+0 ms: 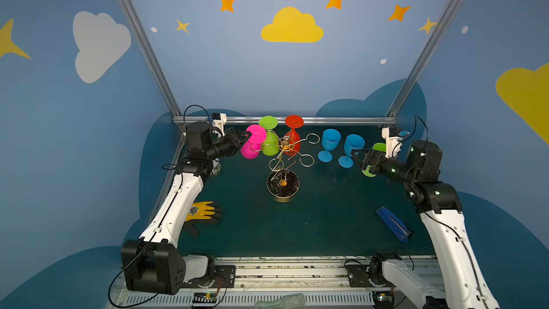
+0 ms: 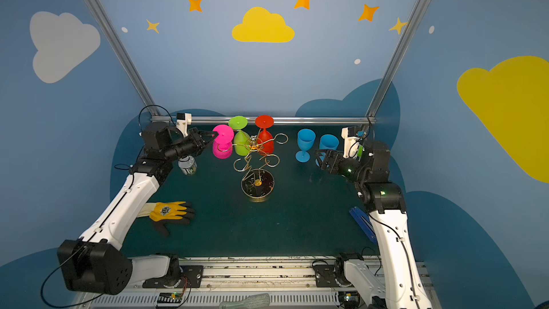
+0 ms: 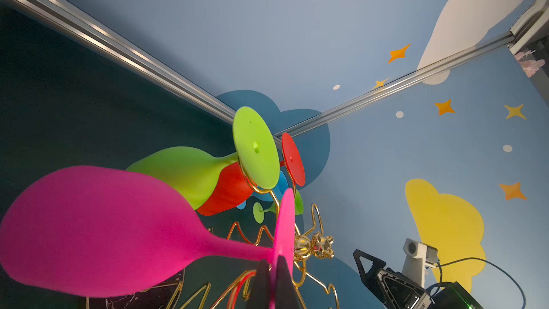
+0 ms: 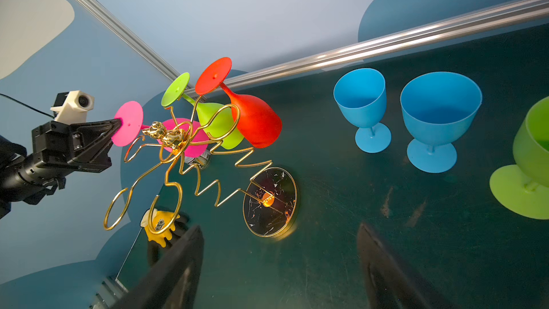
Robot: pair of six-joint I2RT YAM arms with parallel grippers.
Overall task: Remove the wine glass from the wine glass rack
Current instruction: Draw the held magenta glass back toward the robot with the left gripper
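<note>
Surface (image 1: pixel 326 221): dark green, boxed in by blue walls. Carries the rack at centre, two blue glasses (image 1: pixel 330 142) and a standing green glass (image 4: pixel 531 156) upright at far right, a yellow glove (image 1: pixel 203 210) near left, a blue tool (image 1: pixel 392 223) near right.

Wine glass rack (image 1: pixel 284 144): stands mid-surface on a round dark base, gold wire loops fanning out from the pole top. Holds three glasses bowl-down on its left and far sides: pink, hanging green glass (image 1: pixel 269 144), red glass (image 1: pixel 292 137). Near and right loops bare.

Right hand (image 1: pixel 358 160): hovers at right, well apart from the rack, spread wide, nothing between the jaws.

Left hand (image 1: pixel 248 135): reaches in from the left at loop height. Pressed together on the rim of the pink foot disc; reads in the left wrist view as a pinch on the disc's thin edge.

Pink wine glass (image 1: pixel 250 150): hangs at the rack's left loop, just beside the hanging green glass, foot uppermost. Appears to have its stem inside the wire; cannot tell for certain.

Step in hand, as judged: drawing the pink glass out of its loop. For a clean pull: keep the pinch firm, being probably prone to pivoting on so thin a rim; slide level and leftward through the loop's open mouth; lift only after clearing the wire with the stem; go slowly to avoid dragging the light rack or knocking the bowl against its green neighbour.
</note>
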